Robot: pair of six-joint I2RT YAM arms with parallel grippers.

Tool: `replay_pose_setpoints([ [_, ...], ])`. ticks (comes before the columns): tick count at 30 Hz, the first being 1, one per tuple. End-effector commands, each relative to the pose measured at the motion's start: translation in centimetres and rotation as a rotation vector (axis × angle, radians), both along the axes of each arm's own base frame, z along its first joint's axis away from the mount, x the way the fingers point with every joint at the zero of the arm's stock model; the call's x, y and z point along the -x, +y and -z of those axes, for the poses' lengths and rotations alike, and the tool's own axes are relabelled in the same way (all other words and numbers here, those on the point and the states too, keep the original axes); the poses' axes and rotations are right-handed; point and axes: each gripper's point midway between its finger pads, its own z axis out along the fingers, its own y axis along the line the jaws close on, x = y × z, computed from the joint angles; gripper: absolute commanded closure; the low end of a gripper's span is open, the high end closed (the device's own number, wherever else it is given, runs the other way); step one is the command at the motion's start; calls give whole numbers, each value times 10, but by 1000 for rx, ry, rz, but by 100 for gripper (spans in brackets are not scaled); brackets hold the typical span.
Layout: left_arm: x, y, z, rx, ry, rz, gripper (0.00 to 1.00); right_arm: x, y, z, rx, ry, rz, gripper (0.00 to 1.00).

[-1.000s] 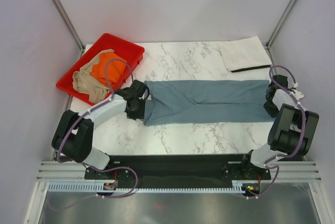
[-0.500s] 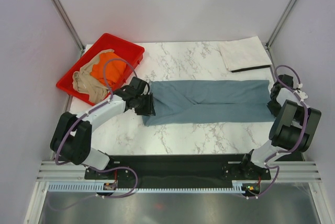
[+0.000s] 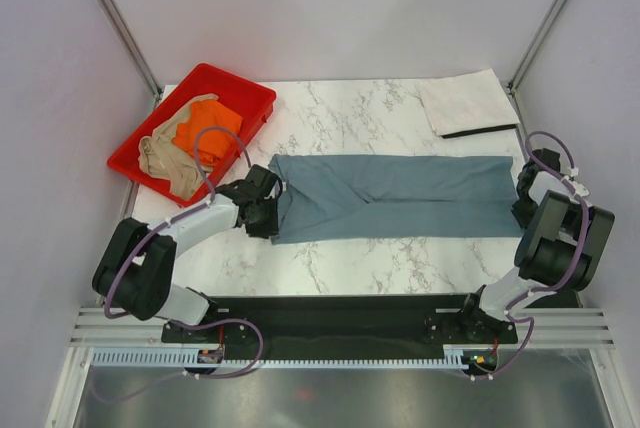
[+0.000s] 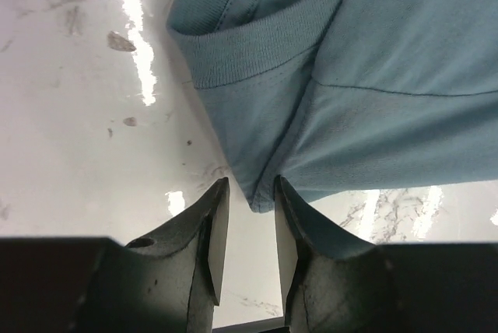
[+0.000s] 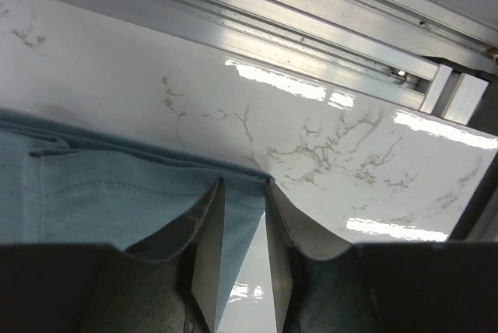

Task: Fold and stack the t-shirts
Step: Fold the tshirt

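The slate blue-grey t-shirt [image 3: 400, 193] lies as a long flat strip across the middle of the table. My left gripper [image 3: 272, 210] sits low at its left front corner, jaws slightly apart. In the left wrist view [image 4: 250, 185] the shirt's corner [image 4: 261, 193] just reaches between the fingertips. My right gripper [image 3: 517, 206] is at the shirt's right front corner. In the right wrist view [image 5: 243, 185] it is slightly open and straddles the shirt's edge [image 5: 117, 193]. The orange t-shirt [image 3: 203, 120] and the tan-beige t-shirt [image 3: 165, 160] lie crumpled in the tray. The off-white t-shirt [image 3: 465, 101] lies folded at the back right.
The red plastic tray [image 3: 243, 85] stands at the back left corner. A metal frame rail [image 5: 311, 14] runs along the table's right edge close to my right gripper. Purple-grey walls enclose the table on three sides.
My left gripper went right over the shirt's left end, then came back to its front left corner. The shirt's left edge now lies straighter. The right gripper barely moved.
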Motion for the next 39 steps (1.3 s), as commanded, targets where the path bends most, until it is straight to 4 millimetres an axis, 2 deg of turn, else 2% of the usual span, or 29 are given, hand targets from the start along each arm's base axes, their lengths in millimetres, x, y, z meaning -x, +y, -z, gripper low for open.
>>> replay_pose_setpoints([
  [1,-15,20,-24,-94,-84,-69,63,6,-10,-34,79,-15,13,64],
  [3,-16,25,-39,-104,-115,-74,62,2,-7,-46,69,-57,-5,64],
  [5,-22,23,-55,-93,-152,-69,60,-10,-1,-66,58,-142,-49,62],
  [6,-24,20,-65,-70,-172,-65,60,-25,15,-70,-10,-198,-160,61],
  [8,-26,7,-82,12,-194,-33,58,-58,37,-96,-46,-343,-329,59],
  [9,-26,2,-90,49,-202,-26,57,-72,56,-105,-58,-382,-441,59],
  [10,-28,-6,-103,109,-225,-3,57,-94,78,-126,-91,-499,-560,56],
  [11,-29,-10,-110,158,-222,11,56,-106,97,-136,-120,-560,-650,55],
  [13,-28,-25,-124,274,-216,72,55,-132,151,-160,-181,-686,-876,53],
  [14,-33,-26,-128,308,-219,73,55,-138,170,-165,-196,-706,-943,54],
  [15,-35,-29,-131,336,-217,89,55,-145,205,-164,-229,-705,-1043,53],
  [16,-35,-34,-135,381,-203,110,55,-154,223,-171,-222,-727,-1120,56],
  [17,-41,-34,-131,400,-188,104,55,-159,241,-172,-229,-733,-1178,58],
  [18,-43,-35,-130,423,-176,111,55,-161,278,-159,-269,-702,-1272,59],
  [19,-40,-41,-130,472,-151,132,55,-169,296,-166,-257,-718,-1335,61],
  [20,-43,-41,-123,492,-118,125,55,-172,313,-163,-246,-703,-1414,61],
  [21,-44,-43,-121,516,-112,133,55,-170,346,-145,-280,-654,-1501,62],
  [22,-41,-48,-121,552,-92,153,56,-176,363,-150,-276,-661,-1553,61],
  [23,-40,-51,-115,570,-72,162,56,-178,392,-139,-305,-633,-1642,59],
  [24,-40,-51,-111,568,-61,158,56,-174,403,-124,-334,-598,-1677,58],
  [25,-40,-51,-107,564,-55,151,56,-182,415,-128,-333,-611,-1710,57],
  [26,-39,-50,-102,559,-45,142,57,-183,424,-123,-347,-603,-1737,57],
  [27,-39,-50,-95,558,-28,129,57,-183,437,-105,-387,-571,-1774,57],
  [29,-37,-47,-81,542,-8,107,57,-189,453,-104,-411,-585,-1828,55],
  [30,-35,-46,-73,535,13,93,57,-186,463,-88,-443,-557,-1865,53],
  [31,-35,-44,-64,518,26,79,57,-191,470,-91,-441,-562,-1888,53],
  [34,-35,-41,-48,497,56,46,59,-193,484,-72,-442,-511,-1945,52],
  [39,-40,-38,-35,468,80,5,59,-193,497,-51,-463,-451,-1993,52],
])
